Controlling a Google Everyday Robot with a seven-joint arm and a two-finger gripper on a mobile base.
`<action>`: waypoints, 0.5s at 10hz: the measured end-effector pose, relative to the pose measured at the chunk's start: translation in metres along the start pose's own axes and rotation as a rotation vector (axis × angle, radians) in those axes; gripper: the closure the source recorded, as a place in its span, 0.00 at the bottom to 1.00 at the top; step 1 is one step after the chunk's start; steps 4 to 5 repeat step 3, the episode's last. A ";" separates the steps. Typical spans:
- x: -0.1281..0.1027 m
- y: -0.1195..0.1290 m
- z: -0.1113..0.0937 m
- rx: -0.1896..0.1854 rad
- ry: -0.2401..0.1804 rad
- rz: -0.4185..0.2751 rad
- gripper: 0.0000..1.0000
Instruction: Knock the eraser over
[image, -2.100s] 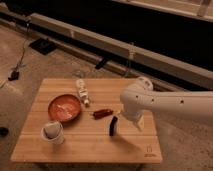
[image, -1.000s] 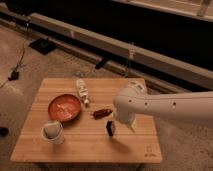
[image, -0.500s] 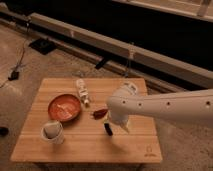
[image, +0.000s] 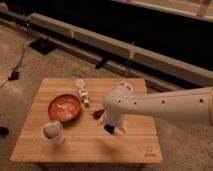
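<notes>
My white arm (image: 165, 106) reaches in from the right over the pale wooden table (image: 135, 145), and my gripper (image: 111, 128) hangs low above the middle of the tabletop. The small black oblong eraser (image: 108, 129) shows as a dark bit right at the gripper's tip, touching it or just beside it; I cannot tell which, nor whether it stands or lies. Just left of my wrist pokes out a reddish-brown elongated object (image: 97, 113). Further left sit a round red bowl (image: 64, 107), a pale cup (image: 52, 132) in front of it, and a white bottle-like item (image: 82, 91) behind.
</notes>
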 end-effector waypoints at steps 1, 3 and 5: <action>0.009 -0.001 0.001 0.000 0.000 -0.004 0.20; 0.009 -0.003 0.003 0.000 -0.006 -0.026 0.20; 0.009 -0.003 0.003 0.000 -0.006 -0.026 0.20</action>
